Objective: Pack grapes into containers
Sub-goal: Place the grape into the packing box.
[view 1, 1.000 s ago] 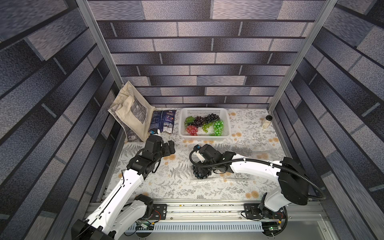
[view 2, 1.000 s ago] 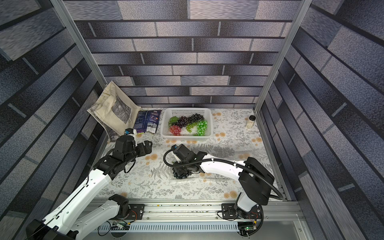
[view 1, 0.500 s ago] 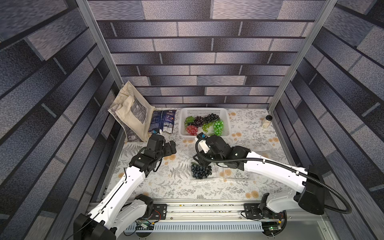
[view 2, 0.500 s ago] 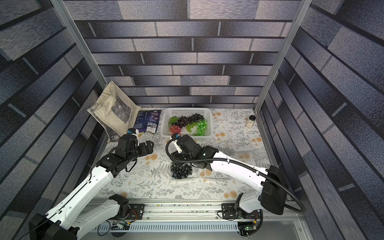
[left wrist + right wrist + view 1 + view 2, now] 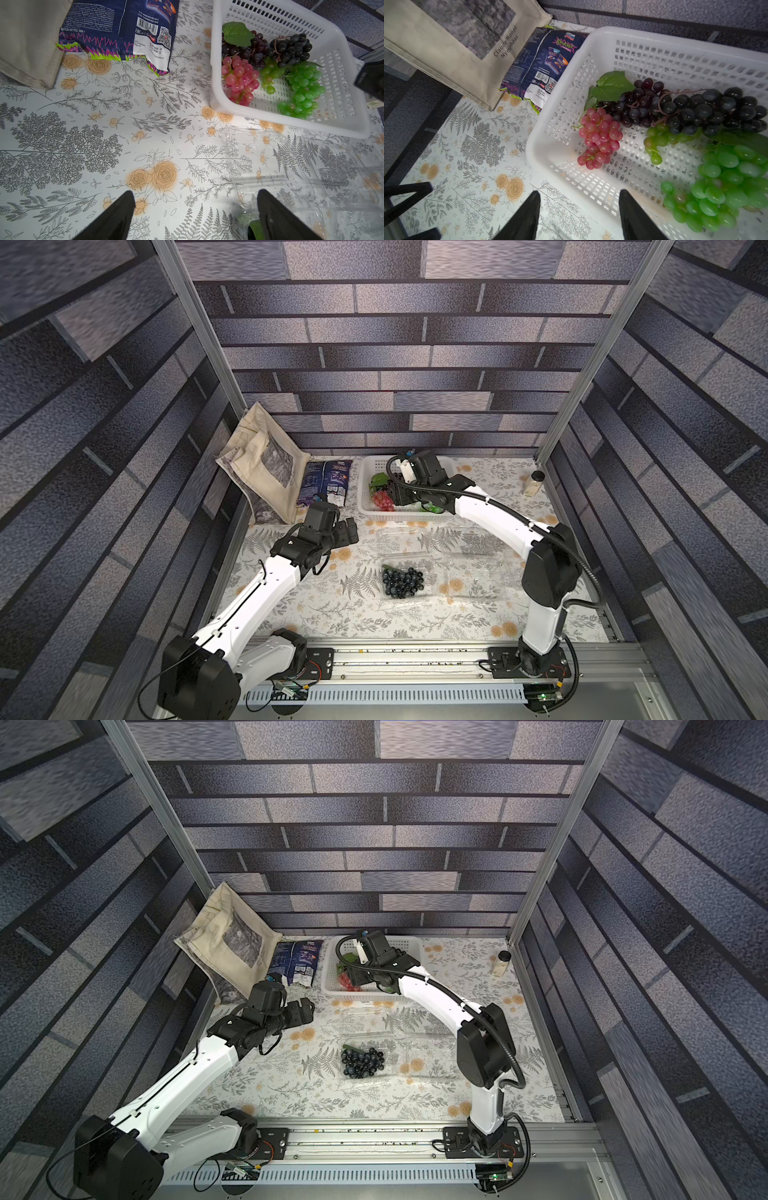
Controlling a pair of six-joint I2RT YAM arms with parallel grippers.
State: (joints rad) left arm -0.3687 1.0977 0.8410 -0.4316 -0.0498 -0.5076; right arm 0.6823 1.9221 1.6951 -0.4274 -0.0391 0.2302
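one dark bunch (image 5: 402, 581) lies inside the near clear container (image 5: 432, 570), green leaf at the end nearer the left arm. the empty containers (image 5: 473, 578) sit just beside it, one at its side and one behind. the rest of the grapes wait in the white basket (image 5: 591, 41): a red bunch (image 5: 600, 137), two dark bunches (image 5: 685, 108) with crossing stems, a small pale green bunch (image 5: 656, 139) tucked against them, and a big bright green bunch (image 5: 726, 187). the right gripper (image 5: 579, 193) hangs over the basket's near rim, jaws apart, nothing between them. the left gripper (image 5: 195, 192) hovers spread wide and empty over the flowered tablecloth (image 5: 62, 145), near the containers but apart from them. now the trouble spots. the bunches touch and overlap, so a pinch on one may drag a neighbour out with it. the grapes are glossy and round, so a grip on fruit rather than stem may slip. a fingertip going low could snag the perforated wall and tug the light basket. the see-through containers look flimsy and may skid or tip when a bunch lands. and that big green bunch may overfill one and, i'd judge, keep its lid from closing.
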